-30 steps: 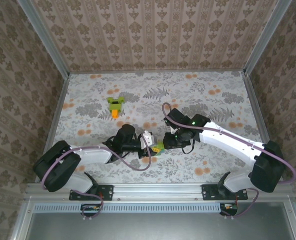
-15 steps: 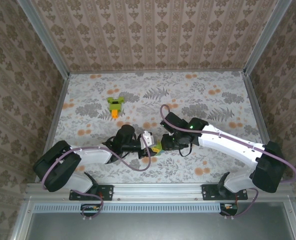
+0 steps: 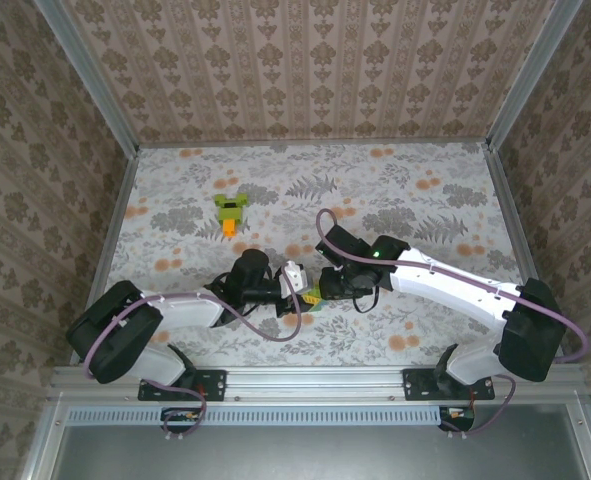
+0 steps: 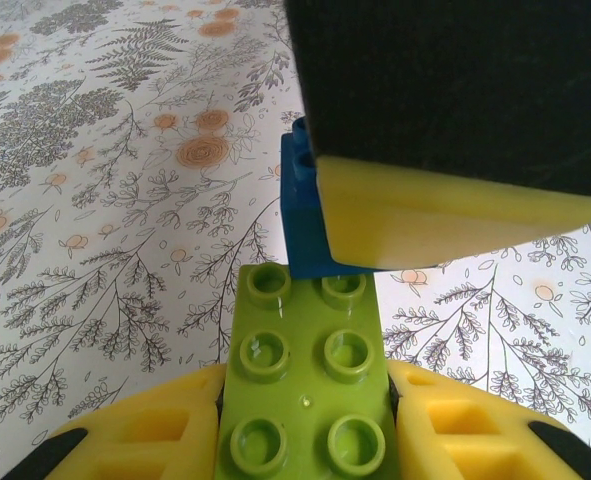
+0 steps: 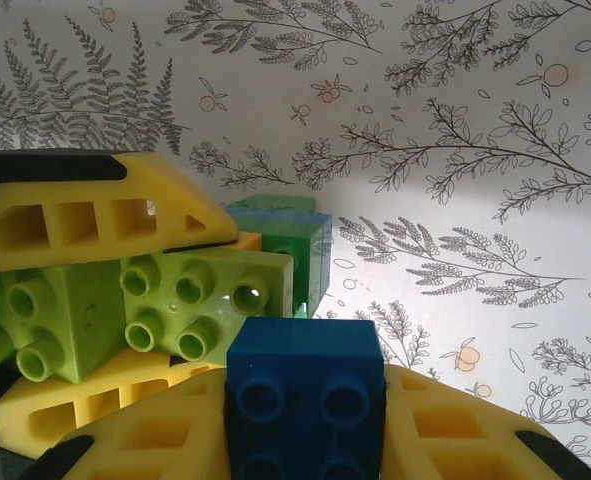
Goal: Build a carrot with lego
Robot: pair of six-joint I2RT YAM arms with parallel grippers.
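While your left hand [image 4: 305,400] is clamped tight on the lime-green brick [image 4: 300,350], studs facing its wrist camera, your right hand [image 5: 305,400] grips the blue brick [image 5: 305,365] between its fingers. The two pieces meet low over the surface [image 3: 425,200], between the arms. In the left wrist view the blue brick sits at the far end of the green one, touching or nearly so; I cannot tell whether any stud has seated.

The step looks to be joining these two. Square the blue brick to the green studs first, since a tilted approach will likely skid off rather than click. Then press straight down onto the studs and let the left hand act as the anvil. Ease in gently, because a hard shove could twist the green brick in its grip.

The carrot [image 3: 230,212], lime green with an orange tip, lies well apart toward the far left of the surface.
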